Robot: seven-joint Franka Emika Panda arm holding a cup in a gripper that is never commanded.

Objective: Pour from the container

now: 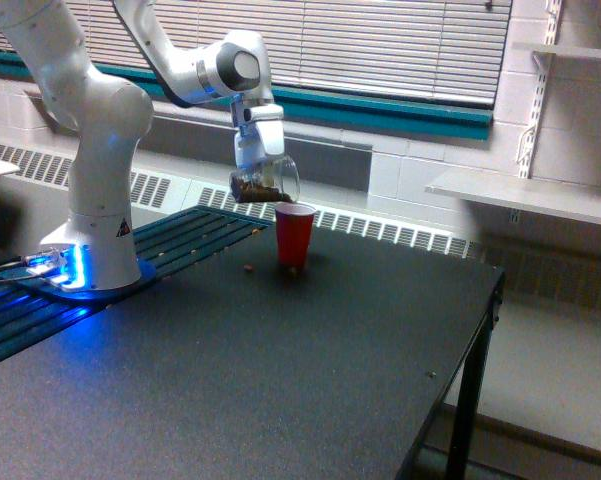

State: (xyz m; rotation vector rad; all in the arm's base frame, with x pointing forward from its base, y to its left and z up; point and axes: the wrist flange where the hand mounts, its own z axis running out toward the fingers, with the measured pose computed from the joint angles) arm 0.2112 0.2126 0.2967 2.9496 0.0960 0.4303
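A: How far along is the pour?

B: Midway, I judge. On the table (310, 370) the red cup (294, 235) stands upright. The pincer (260, 160) is clenched on the clear cup (264, 186), tilted just above the red cup's rim, on its window side.

A: Anything left?

B: Brown pieces show inside. One stray piece (248, 268) lies beside the red cup.

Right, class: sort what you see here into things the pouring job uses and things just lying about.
Used in the job:
- end effector
- clear cup, tilted, brown pieces inside
- red cup

Lying about:
- brown bit on the table
- shelf
- blinds
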